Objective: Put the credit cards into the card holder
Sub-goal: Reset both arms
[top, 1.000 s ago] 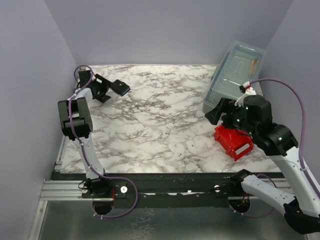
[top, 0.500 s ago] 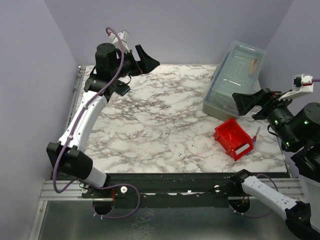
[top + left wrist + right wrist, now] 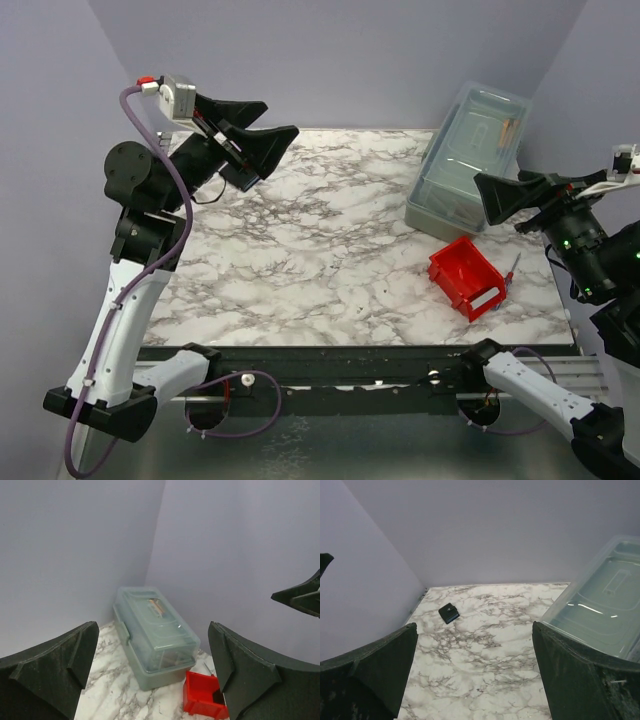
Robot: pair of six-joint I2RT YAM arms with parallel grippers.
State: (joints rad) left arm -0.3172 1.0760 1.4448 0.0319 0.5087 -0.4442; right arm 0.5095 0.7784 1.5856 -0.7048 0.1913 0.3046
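Both arms stand high above the marble table (image 3: 330, 270) — left gripper (image 3: 281, 118) and right gripper (image 3: 503, 193) gape wide, empty — facing each other.

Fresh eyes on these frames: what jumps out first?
Both arms hang high over the marble table, the left gripper and right gripper wide open and empty. A bright red bin sits near the right edge, just in front of the clear lidded box in the far right corner. The small black card holder lies at the far left.
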